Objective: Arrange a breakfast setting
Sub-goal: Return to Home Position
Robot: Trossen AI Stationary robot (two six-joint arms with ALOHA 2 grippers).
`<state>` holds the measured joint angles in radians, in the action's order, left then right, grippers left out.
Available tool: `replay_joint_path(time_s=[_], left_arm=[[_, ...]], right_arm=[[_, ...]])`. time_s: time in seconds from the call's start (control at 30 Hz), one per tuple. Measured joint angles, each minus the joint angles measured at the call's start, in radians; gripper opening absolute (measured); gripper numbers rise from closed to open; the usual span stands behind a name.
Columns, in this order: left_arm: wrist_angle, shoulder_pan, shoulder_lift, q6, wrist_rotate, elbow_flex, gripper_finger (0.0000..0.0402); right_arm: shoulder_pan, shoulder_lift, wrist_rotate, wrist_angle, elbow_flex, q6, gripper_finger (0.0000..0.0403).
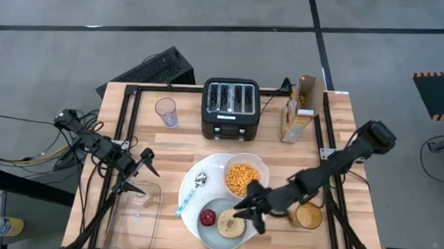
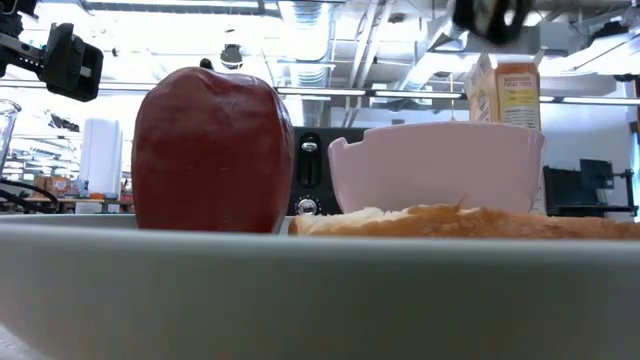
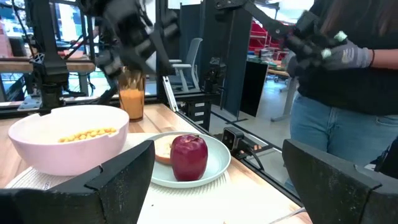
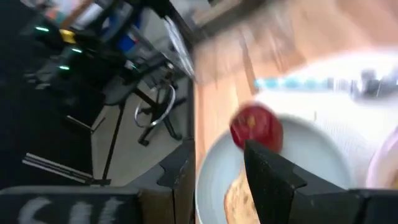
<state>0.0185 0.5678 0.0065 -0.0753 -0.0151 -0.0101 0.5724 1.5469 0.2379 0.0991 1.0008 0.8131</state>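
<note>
1. We find the right pincer (image 1: 248, 208) hanging above the near-right part of the breakfast setting. Its two dark fingers (image 4: 267, 177) are spread apart and hold nothing.
2. Just ahead of this pincer and below it lies the small pale-blue round plate (image 1: 213, 241). This plate overlaps the near rim of the large round white plate (image 1: 205, 165).
3. The small plate carries two items side by side. The toasted ring-shaped bagel (image 1: 230, 225) lies nearest the right pincer. The small red apple (image 1: 207, 217) stands upright beyond it.
4. The pink round bowl (image 1: 244, 156) sits on the large plate just beside the right pincer and holds the yellow cereal (image 1: 242, 178).
5. The blue-handled metal spoon (image 1: 190, 192) lies on the large plate left of the bowl, between the two pincers.
6. A clear glass of orange juice (image 1: 306, 217) stands just behind the right pincer, beside its arm.
7. The left pincer (image 1: 146, 177) waits well apart from the setting, its fingers spread wide and empty. A clear plastic tray (image 1: 136, 211) lies just beside it.
8. Well beyond both pincers stand a black four-slot toaster (image 1: 231, 108), an empty clear tumbler (image 1: 166, 112) and an open yellow cereal carton (image 1: 300, 109).
9. In the left wrist view, we see a person in blue jeans with a gloved hand (image 3: 348, 57) standing past the table edge.
</note>
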Motion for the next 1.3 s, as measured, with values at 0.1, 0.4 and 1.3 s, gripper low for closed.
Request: replay_joint_path(time_s=[0.1, 0.4, 1.3], left_arm=[[0.0, 0.0, 0.0, 0.0, 0.0, 0.0, 0.0339], [0.0, 0.0, 0.0, 0.0, 0.0, 0.0, 0.0339], [0.0, 0.0, 0.0, 0.0, 0.0, 0.0, 0.0339]], right_arm=[[-0.006, -0.089, 0.0, -0.014, 0.0, -0.124, 0.016], [-0.009, -0.315, -0.059, -0.012, -0.007, -0.505, 0.016], [-0.079, -1.073, -0.129, 0.119, -0.59, -0.772, 0.0159]])
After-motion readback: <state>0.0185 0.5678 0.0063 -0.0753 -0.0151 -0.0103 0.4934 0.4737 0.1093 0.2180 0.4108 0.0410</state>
